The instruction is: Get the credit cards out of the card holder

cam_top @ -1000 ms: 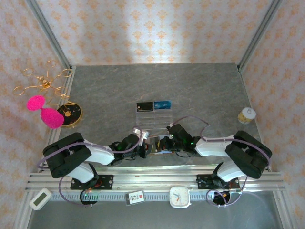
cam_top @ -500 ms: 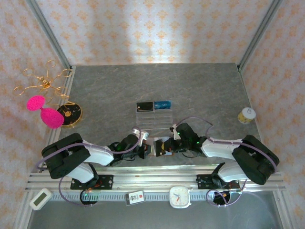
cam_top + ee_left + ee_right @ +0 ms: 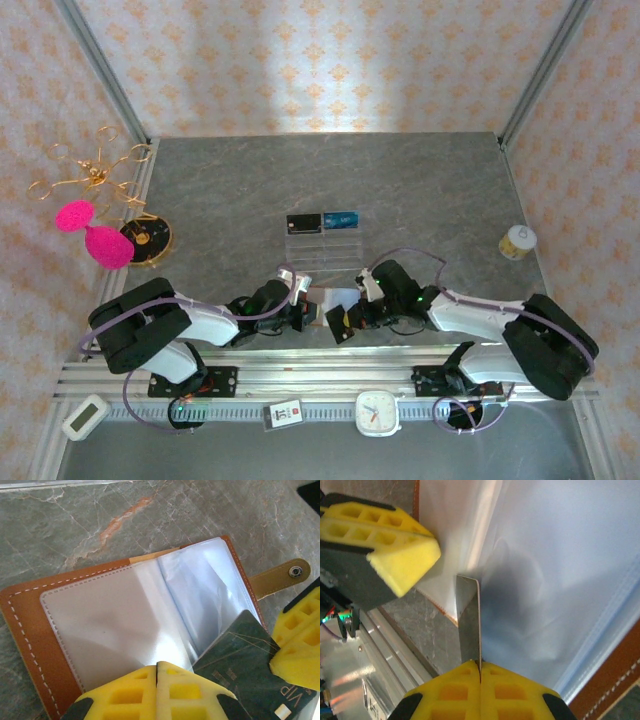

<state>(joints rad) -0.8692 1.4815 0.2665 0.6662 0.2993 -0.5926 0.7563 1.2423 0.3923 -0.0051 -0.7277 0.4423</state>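
Patterned walls enclose the grey marbled tabletop (image 3: pixel 420 190), hard and smooth; a card dropped flat there would be awkward to lift. The brown leather card holder (image 3: pixel 22 630) lies open near my bases, its clear sleeves soft and slippery. My left gripper (image 3: pixel 156 672) is closed at its lower edge, apparently pinning it. The thin dark plastic credit card (image 3: pixel 240 665), light and stiff, is fully out of its sleeve. My right gripper (image 3: pixel 480 672) is pinched on its outer end.

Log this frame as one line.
left gripper: shut on open card holder edge | right gripper: shut on dark card, corner over sleeves | black card, blue card: on clear tray
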